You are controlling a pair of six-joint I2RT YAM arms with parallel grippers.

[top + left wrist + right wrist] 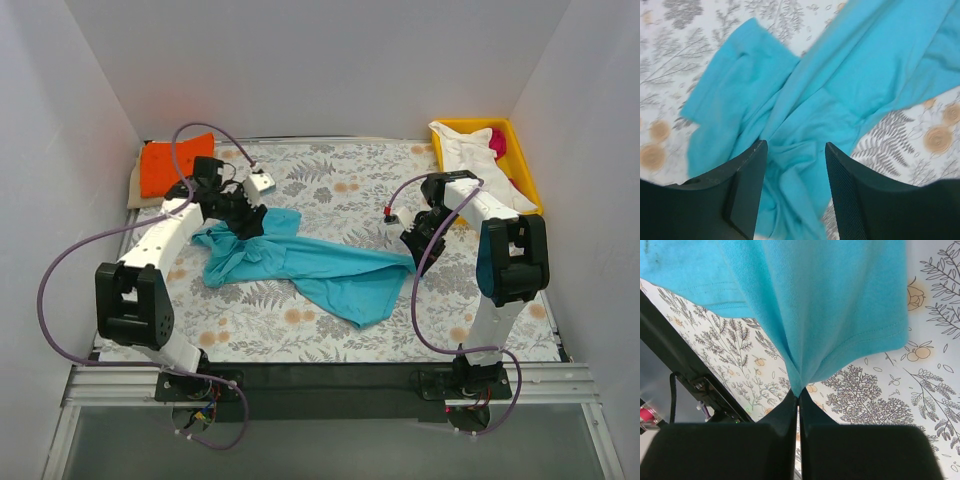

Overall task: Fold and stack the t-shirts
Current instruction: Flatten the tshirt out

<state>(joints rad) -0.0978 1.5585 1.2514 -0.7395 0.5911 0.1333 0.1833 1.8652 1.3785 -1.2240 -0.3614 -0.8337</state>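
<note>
The teal-blue t-shirt (pixel 310 265) lies crumpled across the middle of the floral table cloth. My left gripper (pixel 247 222) is open just above its bunched left end; in the left wrist view (pixel 795 150) teal cloth (pixel 850 75) shows between the spread fingers. My right gripper (pixel 410 245) is shut on the shirt's right edge; in the right wrist view (pixel 798 395) the cloth (pixel 815 300) is pinched at the fingertips and pulled taut. A folded orange t-shirt (pixel 172 165) lies at the back left. A white t-shirt (pixel 470 155) and a magenta one (pixel 497 143) lie in the yellow tray.
The yellow tray (pixel 522 160) stands at the back right corner. White walls close in the left, back and right sides. The black front rail (pixel 320 375) runs along the near edge, also seen in the right wrist view (pixel 670 345).
</note>
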